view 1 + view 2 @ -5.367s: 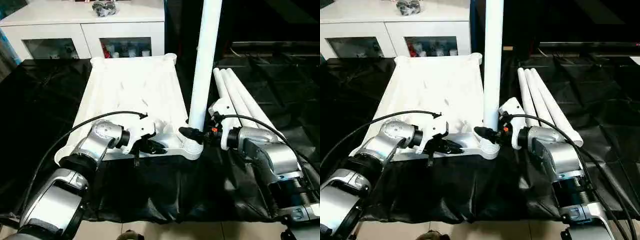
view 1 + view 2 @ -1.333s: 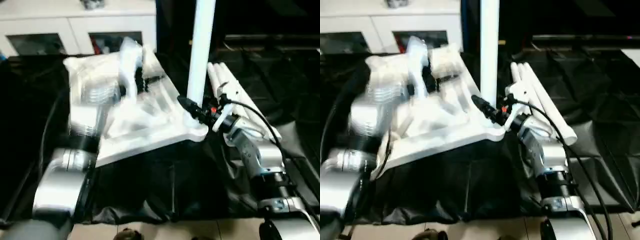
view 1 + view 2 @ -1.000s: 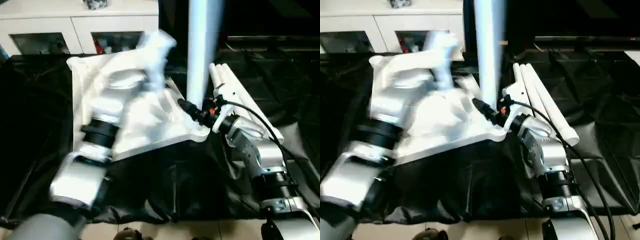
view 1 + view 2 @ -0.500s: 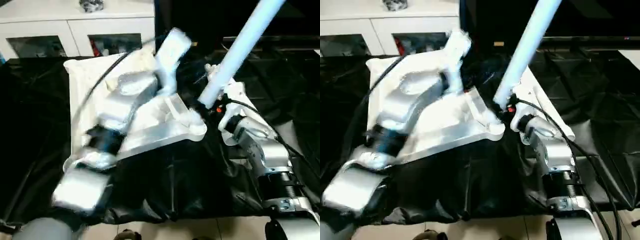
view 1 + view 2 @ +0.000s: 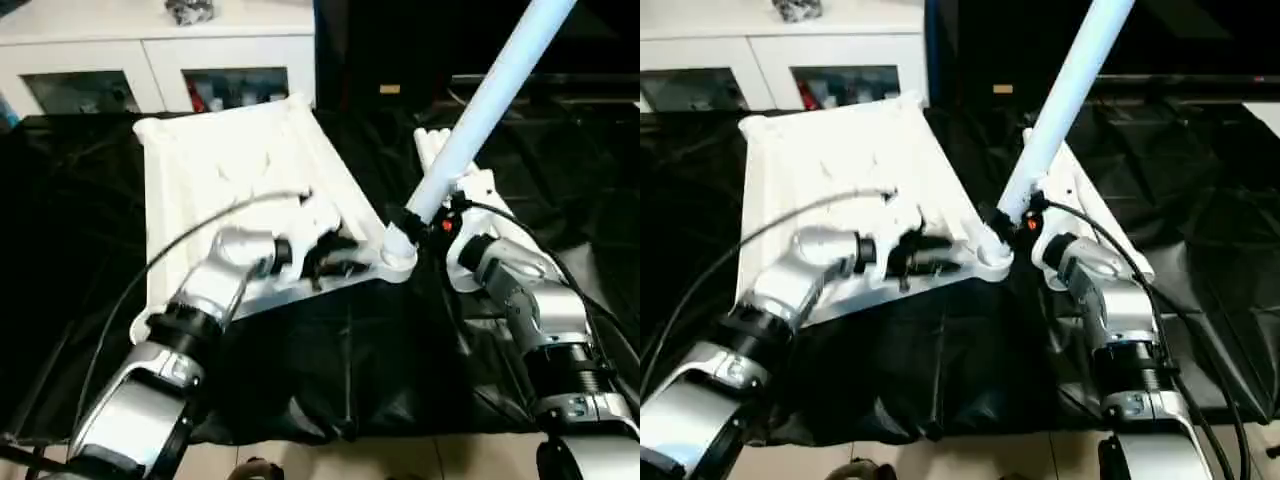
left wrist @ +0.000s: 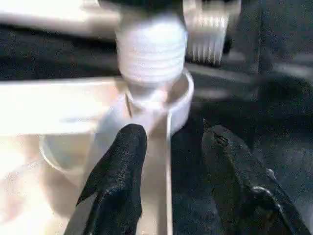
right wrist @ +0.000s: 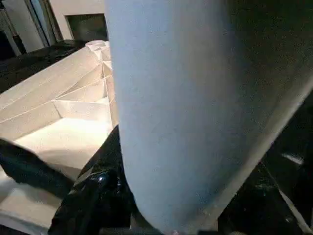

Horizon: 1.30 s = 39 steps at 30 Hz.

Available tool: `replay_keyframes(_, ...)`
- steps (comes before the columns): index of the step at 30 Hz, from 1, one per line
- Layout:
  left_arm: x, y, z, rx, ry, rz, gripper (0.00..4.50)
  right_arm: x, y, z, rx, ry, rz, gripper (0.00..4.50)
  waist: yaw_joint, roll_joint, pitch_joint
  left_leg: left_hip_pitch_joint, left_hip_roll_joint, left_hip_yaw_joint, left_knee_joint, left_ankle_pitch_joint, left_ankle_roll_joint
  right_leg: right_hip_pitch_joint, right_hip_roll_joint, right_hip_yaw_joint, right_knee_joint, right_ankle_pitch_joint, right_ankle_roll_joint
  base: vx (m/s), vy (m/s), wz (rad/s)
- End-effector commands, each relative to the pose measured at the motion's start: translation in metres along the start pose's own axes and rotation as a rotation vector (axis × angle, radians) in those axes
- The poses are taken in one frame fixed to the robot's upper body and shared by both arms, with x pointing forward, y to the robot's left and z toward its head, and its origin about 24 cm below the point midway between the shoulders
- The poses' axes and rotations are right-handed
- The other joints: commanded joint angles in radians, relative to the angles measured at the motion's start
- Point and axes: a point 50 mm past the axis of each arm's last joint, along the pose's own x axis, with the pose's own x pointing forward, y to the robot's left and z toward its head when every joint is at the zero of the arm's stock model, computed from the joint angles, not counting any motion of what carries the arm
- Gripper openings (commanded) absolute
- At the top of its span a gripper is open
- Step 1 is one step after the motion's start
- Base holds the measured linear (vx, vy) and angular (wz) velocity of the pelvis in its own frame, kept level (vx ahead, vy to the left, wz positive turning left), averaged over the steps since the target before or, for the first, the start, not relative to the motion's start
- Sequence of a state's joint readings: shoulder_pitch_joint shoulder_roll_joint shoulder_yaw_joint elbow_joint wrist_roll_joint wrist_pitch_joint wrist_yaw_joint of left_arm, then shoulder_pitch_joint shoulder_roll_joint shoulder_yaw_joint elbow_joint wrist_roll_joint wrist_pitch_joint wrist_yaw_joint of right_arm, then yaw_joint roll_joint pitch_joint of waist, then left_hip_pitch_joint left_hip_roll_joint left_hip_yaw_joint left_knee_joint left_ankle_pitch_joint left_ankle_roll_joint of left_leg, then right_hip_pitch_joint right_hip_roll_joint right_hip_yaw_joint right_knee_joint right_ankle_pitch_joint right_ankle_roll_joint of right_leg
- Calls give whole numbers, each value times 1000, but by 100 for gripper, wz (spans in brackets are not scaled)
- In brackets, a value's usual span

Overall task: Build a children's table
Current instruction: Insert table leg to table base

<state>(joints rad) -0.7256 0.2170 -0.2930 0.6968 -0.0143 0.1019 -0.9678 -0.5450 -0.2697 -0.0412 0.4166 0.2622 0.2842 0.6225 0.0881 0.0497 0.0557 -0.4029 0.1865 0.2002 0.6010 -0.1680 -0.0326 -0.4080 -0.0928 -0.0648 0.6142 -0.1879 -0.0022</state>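
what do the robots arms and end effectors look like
Both arms are silver metal cylinders with black joint bands and thin black cables looping to white wrist housings. The left end effector and right end effector each have two black fingers; a small red-orange mark sits by the right wrist.

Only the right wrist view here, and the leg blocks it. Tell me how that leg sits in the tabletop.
Observer: The leg leans steeply, its top toward the robot's right and its lower end at the near corner socket of the tabletop.
Operator: Report the thread.
Observer: The left wrist view shows the threaded end exposed above the socket, not wound in.
Operator: Give me the left gripper.
Observer: The left gripper hangs open right beside that socket, holding nothing.
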Motion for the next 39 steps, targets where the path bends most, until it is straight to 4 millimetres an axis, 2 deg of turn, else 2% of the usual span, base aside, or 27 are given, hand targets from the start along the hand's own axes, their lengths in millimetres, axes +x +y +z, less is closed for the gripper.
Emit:
replay_keyframes(1,-1,1,-6,24,45,-14,215,2,0,3,-14,11,16,188,0,-10,-82,28,38,-21,-62,-144,53,57,-55,38,-61,-60,-245,0,0,0)
replay_keyframes(4,0,3,-11,23,71,-13,215,2,0,3,-21,19,22,188,0,-7,-83,29,38,-21,-61,-142,57,55,-55,38,-62,-47,-252,0,0,0)
replay_keyframes(5,1,4,-13,14,74,-9,186,2,0,3,-22,20,24,188,-1,-8,-83,29,38,-20,-60,-142,56,55,-54,37,-61,-43,-253,0,0,0)
replay_keyframes(8,1,6,-16,-5,77,0,179,2,-1,3,-25,22,25,188,1,-7,-85,29,38,-21,-59,-133,61,58,-55,37,-57,-14,-261,0,0,0)
replay_keyframes(9,1,6,-16,-8,77,4,159,2,-1,3,-25,22,25,188,2,-7,-85,28,37,-21,-58,-134,63,59,-55,37,-57,-7,-267,0,0,0)
replay_keyframes(11,1,7,-17,-16,76,5,135,2,-1,3,-26,23,26,188,2,-4,-85,29,39,-21,-59,-136,64,58,-56,36,-57,-8,-270,0,0,0)
replay_keyframes(14,2,8,-18,-39,70,-1,126,2,-1,3,-29,25,30,188,2,-6,-84,29,38,-21,-59,-146,62,59,-57,36,-59,-28,-270,0,0,0)
replay_keyframes(15,1,10,-18,-40,74,3,98,2,-1,2,-32,30,39,188,2,-5,-84,30,39,-21,-59,-150,61,59,-57,36,-60,-31,-270,0,0,0)
replay_keyframes(18,0,11,-19,-36,82,0,88,2,0,2,-36,40,54,188,3,-6,-84,29,38,-21,-58,-147,64,60,-57,36,-59,-23,-271,0,0,0)
replay_keyframes(19,0,12,-20,-36,87,-4,79,2,0,1,-37,47,60,188,3,-10,-85,29,39,-21,-58,-142,67,60,-57,36,-58,-17,-272,0,0,0)
replay_keyframes(21,-1,12,-21,-33,96,-5,52,2,1,-1,-42,62,76,188,5,-7,-84,28,39,-21,-58,-142,71,59,-58,35,-58,-20,-277,0,0,0)
replay_keyframes(22,-1,12,-22,-33,100,-9,52,3,2,-1,-44,68,82,188,5,-7,-85,29,40,-21,-58,-144,71,59,-58,35,-58,-22,-278,0,0,0)
replay_keyframes(26,-2,12,-24,-24,120,-21,17,4,3,-4,-46,100,114,188,5,-9,-83,29,40,-21,-58,-150,70,60,-58,35,-59,-36,-277,0,0,0)
replay_keyframes(27,-3,12,-25,-23,128,-28,2,5,5,-5,-45,119,134,188,4,-6,-81,29,40,-21,-60,-163,67,59,-58,35,-62,-59,-275,0,0,0)
replay_keyframes(32,-5,11,-28,-13,144,-61,0,8,4,-9,-53,174,164,188,3,-11,-79,33,42,-21,-62,-190,48,58,-59,36,-67,-99,-273,0,0,0)
replay_keyframes(35,-7,11,-26,-2,127,-94,0,8,2,-10,-42,192,169,188,5,-7,-80,33,43,-21,-63,-184,45,57,-59,36,-66,-95,-276,0,0,0)
replay_keyframes(37,-11,9,-22,15,92,-149,0,8,1,-11,-43,222,189,188,6,-16,-80,31,43,-20,-63,-172,50,59,-59,35,-62,-82,-277,0,0,0)
replay_keyframes(39,-14,8,-22,20,79,-190,0,6,1,-13,-46,249,208,188,7,-12,-82,30,43,-21,-62,-161,60,59,-59,34,-59,-70,-279,0,0,0)
